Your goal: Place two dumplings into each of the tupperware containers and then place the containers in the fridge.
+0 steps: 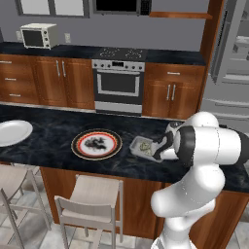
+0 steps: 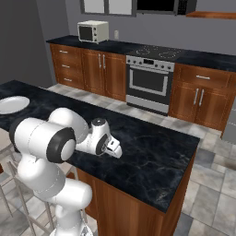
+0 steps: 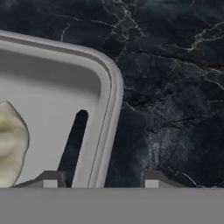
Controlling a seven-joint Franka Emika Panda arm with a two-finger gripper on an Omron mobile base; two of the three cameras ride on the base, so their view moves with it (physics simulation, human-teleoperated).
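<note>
1. The gripper stands low over the dark marble island counter, at the near edge of a tupperware container.
2. Hand view: one finger tip lies inside the container, the other at 3 o'clock of the rim, over bare counter. The container's wall runs between them.
3. Jaw state: the jaws straddle the rim with a gap; whether they are pinching it cannot be told.
4. Hand view: a pale beige dumpling rests on the container floor at 9 o'clock of the inner finger tip, apart from it.
5. Left base view: the container holds pale lumps; their count cannot be read. The arm's wrist hides its 3 o'clock end.
6. A red-rimmed plate with a dark printed centre sits just beside the container, at its 9 o'clock.
7. A white plate lies well apart at the island's far 9 o'clock end.
8. The fridge stands at 2 o'clock of the left base view, door open, shelves visible.
9. A steel oven stands in the rear cabinet run at 12 o'clock; a white toaster oven sits on the back counter at 10 o'clock.
</note>
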